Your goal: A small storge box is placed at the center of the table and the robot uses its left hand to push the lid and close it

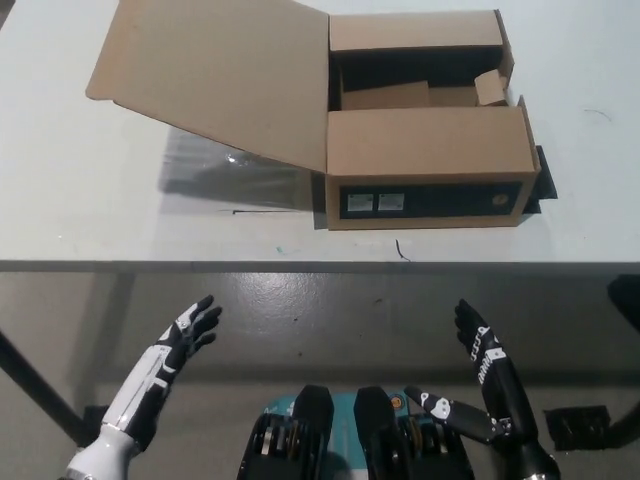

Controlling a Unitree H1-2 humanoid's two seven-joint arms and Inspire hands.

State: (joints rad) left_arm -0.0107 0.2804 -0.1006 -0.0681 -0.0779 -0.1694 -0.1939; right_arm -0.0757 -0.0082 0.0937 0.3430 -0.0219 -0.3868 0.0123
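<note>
A brown cardboard storage box [430, 170] stands on the white table [80, 200], right of the middle. Its big lid [215, 75] hangs wide open, tilted out to the left and casting a shadow on the table. The box's dark inside shows at the top, with small flaps folded in. My white left hand [175, 350] is low at the bottom left, below the table's front edge, open with fingers spread and well short of the lid. My black right hand [485, 365] rests at the bottom right, also open, below the table edge.
The table's front edge [300, 265] runs across the picture's middle. Below it lies grey floor, with a dark table leg [35, 385] at the lower left and dark objects [575, 425] at the lower right.
</note>
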